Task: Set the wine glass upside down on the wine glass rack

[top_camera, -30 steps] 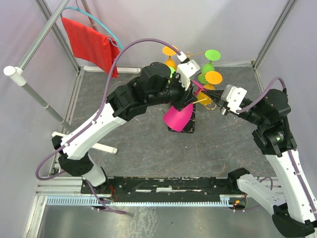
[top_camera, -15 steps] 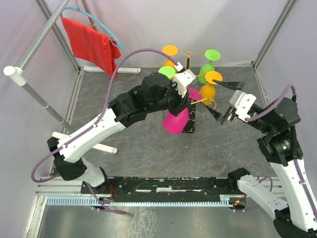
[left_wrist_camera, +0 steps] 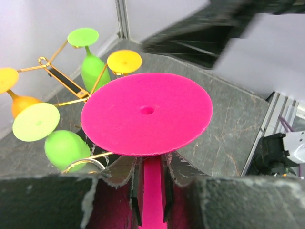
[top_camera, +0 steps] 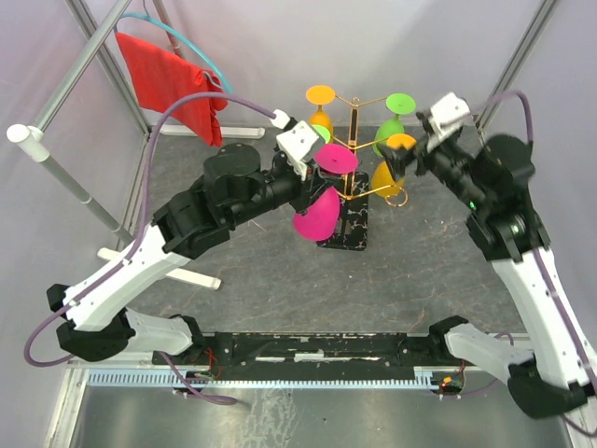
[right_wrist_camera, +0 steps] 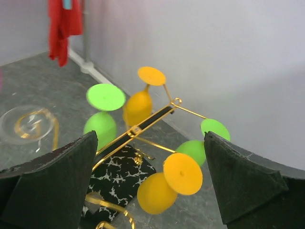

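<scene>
Wine glass (top_camera: 315,215) hangs inverted beside the wine glass rack (top_camera: 347,227), stem clamped in your left gripper (left_wrist_camera: 152,176), right gripper (right_wrist_camera: 147,179) spread wide; hanging looks underway, so next slide the stem into a free arm.

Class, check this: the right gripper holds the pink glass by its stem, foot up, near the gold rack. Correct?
No. The left gripper holds the pink glass by its stem, foot up, near the gold rack. The left wrist view shows it; the right gripper is open and empty.

Hung glasses (top_camera: 386,175) crowd wine glass rack (top_camera: 351,225) arms.
</scene>
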Motion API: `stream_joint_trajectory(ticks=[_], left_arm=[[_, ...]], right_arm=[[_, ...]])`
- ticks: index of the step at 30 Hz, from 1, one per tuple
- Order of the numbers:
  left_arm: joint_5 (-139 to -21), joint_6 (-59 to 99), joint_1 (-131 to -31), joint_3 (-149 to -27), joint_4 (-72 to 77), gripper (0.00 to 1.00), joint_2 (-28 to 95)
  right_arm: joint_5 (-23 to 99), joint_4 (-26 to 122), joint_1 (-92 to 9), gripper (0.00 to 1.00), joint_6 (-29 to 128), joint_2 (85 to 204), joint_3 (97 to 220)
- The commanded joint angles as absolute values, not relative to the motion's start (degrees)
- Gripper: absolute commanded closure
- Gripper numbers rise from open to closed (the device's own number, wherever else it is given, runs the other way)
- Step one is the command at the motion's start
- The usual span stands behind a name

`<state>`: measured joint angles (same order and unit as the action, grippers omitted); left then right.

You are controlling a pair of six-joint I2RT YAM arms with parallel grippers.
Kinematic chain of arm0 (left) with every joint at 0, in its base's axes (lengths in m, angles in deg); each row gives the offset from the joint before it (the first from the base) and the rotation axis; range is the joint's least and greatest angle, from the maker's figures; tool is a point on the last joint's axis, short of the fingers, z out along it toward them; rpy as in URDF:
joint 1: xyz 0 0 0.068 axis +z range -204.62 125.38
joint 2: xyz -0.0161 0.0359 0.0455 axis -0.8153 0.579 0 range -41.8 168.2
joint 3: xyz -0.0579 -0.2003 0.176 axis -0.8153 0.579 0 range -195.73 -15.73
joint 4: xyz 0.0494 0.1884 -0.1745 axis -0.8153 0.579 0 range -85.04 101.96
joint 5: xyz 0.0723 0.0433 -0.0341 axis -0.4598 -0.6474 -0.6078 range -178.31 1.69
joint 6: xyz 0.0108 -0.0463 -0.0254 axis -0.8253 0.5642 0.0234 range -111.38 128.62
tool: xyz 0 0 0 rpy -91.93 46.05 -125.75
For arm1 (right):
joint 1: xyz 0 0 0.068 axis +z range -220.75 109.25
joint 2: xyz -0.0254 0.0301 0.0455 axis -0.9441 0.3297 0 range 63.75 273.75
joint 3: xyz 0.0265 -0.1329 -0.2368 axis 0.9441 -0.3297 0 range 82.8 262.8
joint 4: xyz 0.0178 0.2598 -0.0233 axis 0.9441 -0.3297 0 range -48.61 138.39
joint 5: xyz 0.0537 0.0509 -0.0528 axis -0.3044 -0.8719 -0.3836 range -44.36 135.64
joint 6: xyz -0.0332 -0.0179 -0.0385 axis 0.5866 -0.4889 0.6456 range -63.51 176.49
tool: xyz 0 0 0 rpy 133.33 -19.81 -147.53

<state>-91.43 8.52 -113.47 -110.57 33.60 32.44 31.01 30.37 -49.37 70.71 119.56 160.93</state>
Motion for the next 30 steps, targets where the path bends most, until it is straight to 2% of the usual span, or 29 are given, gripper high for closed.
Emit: stream_joint_trajectory(ticks=[1, 6, 10, 13, 23, 30], left_arm=[[-89.19, 6.23, -113.31, -111.68, 27.75, 0.97, 30.02], [-83.23, 6.47, -113.34, -105.30, 18.62, 0.97, 29.92], [-80.81, 7.20, -113.51, -98.12, 10.17, 0.97, 29.21], [-80.76, 9.55, -114.12, -90.05, -0.25, 0.97, 26.95], [-95.72, 5.63, -121.89, -74.91, -17.70, 0.97, 27.40], [-104.46, 6.10, -122.69, -70.82, -30.42, 0.97, 36.19]], right_arm=[[44.68, 27.60, -49.41, 0.00, 64.86, 129.93, 172.63], [48.41, 22.75, -54.27, 0.00, 60.06, 139.74, 185.54], [39.31, 20.94, -67.46, 0.00, 49.61, 146.65, 193.37], [37.86, 19.12, -72.22, 0.00, 48.24, 149.75, 195.96], [38.60, 22.79, -75.26, 0.00, 48.09, 144.64, 185.07], [38.09, 23.77, -75.37, 0.00, 48.83, 140.44, 180.42]])
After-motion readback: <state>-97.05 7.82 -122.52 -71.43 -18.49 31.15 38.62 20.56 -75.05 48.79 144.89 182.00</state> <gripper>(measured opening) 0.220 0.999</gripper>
